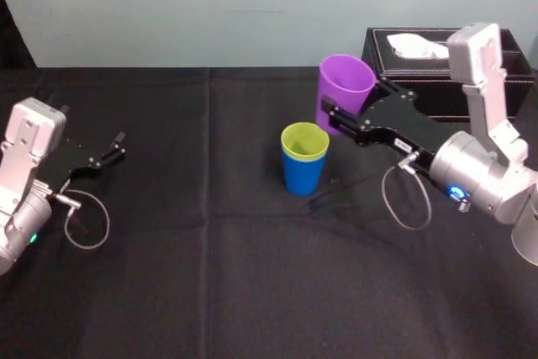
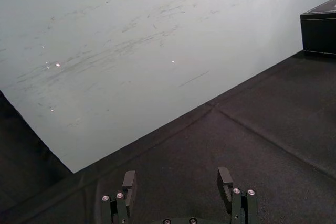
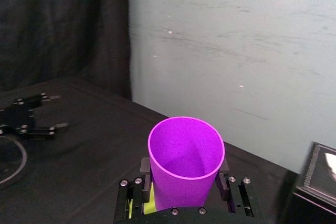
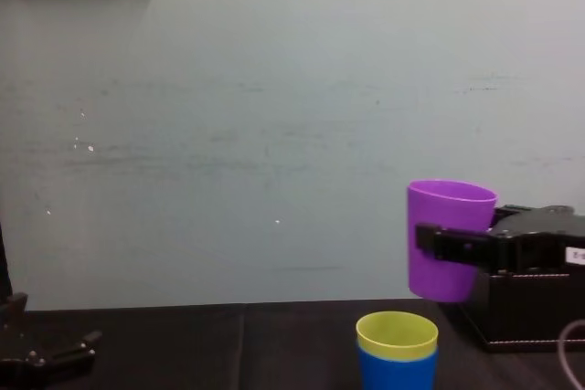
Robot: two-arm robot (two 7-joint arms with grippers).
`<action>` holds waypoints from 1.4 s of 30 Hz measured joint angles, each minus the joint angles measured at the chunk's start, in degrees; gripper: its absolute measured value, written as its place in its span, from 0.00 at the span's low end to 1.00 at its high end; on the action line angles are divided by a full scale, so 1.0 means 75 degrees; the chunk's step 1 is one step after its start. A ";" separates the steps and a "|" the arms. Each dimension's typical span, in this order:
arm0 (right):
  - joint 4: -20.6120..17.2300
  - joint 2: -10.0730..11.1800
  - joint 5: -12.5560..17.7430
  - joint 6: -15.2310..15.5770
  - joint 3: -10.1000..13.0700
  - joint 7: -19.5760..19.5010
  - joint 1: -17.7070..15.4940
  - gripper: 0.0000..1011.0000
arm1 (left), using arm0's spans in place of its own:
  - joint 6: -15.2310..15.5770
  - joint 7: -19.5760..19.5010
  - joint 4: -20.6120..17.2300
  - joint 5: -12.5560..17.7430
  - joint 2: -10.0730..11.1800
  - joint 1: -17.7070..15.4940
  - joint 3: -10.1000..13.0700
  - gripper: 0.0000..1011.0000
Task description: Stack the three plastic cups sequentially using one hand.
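Note:
The yellow-green cup [image 1: 304,142] is nested inside the blue cup [image 1: 303,176], and the pair stands upright mid-table, also in the chest view as yellow-green cup [image 4: 396,335] in blue cup [image 4: 395,374]. My right gripper [image 1: 353,100] is shut on the purple cup [image 1: 345,81], one finger on each side of it. The purple cup [image 4: 448,235] hangs upright in the air, just right of and higher than the stacked pair. From the right wrist I look into the purple cup [image 3: 185,163]. My left gripper [image 1: 113,150] rests open at the far left.
A black tissue box [image 1: 437,73] stands at the back right, close behind my right arm. The table is covered with black cloth [image 1: 210,275], and a pale wall runs along its far edge.

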 joint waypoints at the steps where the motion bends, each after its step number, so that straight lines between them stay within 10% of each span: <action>1: 0.0006 0.0002 0.0004 0.0000 -0.0032 0.0010 0.0015 0.72 | 0.0000 0.0000 0.0000 0.0000 0.0000 0.0000 0.0000 1.00; 42: 0.1269 -0.0096 0.0099 -0.0433 -0.0982 -0.0003 0.0535 0.72 | 0.0000 0.0000 0.0000 0.0000 0.0000 0.0000 0.0000 1.00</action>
